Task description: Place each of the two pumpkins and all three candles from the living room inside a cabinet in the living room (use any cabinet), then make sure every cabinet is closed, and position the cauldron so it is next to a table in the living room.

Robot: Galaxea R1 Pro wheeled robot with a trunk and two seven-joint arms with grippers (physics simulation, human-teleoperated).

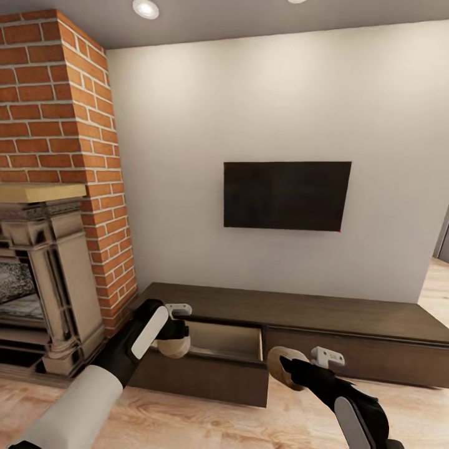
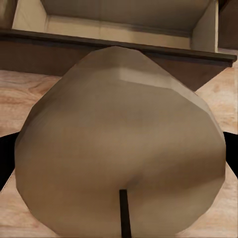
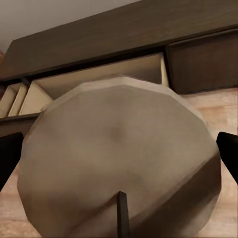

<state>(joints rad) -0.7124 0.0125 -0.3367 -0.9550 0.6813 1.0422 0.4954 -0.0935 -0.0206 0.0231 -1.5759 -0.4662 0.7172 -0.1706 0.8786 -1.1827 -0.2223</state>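
The left claw (image 1: 176,330) is closed around a beige pumpkin (image 1: 174,346), held just over the left end of the open drawer (image 1: 221,349) of the low dark-brown cabinet (image 1: 324,315). In the left wrist view that pumpkin (image 2: 119,144) sits large between dark fingers (image 2: 6,158), with the drawer's pale inside beyond it. The right claw (image 1: 288,365) grips a second pumpkin (image 1: 280,365) in front of the cabinet, just right of the drawer's open corner; the right wrist view shows its round end (image 3: 119,158) between black fingertips (image 3: 229,153). The drawer juts out over the wooden floor (image 1: 187,424). Above the cabinet hangs a dark television (image 1: 287,195); a brick chimney (image 1: 56,93) and grey fireplace (image 1: 43,280) stand left.
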